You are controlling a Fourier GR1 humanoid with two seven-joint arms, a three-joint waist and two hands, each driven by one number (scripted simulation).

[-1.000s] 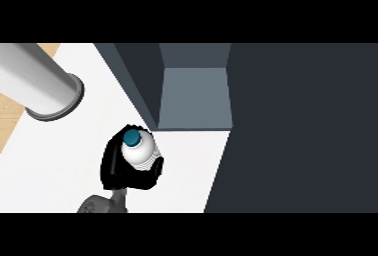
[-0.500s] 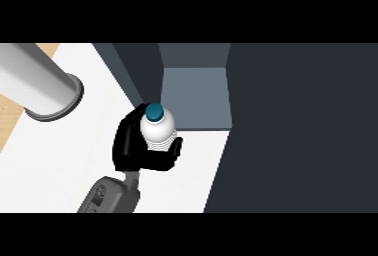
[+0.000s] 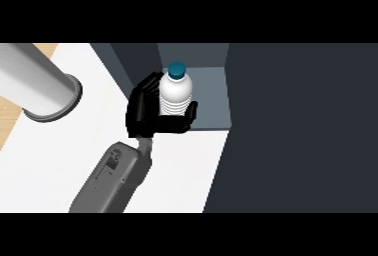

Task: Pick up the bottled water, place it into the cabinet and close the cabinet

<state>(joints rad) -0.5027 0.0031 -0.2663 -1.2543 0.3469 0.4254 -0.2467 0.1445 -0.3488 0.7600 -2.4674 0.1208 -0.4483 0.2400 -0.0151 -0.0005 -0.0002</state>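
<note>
One ribbed bottled water [image 3: 176, 96], left hand [image 3: 143, 113]

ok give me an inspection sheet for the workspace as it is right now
surface: white counter top, wooden strip at its left edge
job's things: white ribbed plastic water bottle with a teal cap, upright, held at the opening of the dark grey cabinet
clutter: large grey cylinder at upper left
hands: black left hand curled round the bottle; right hand not in view
cables: nothing seen
surroundings: dark panel fills the right side
</note>
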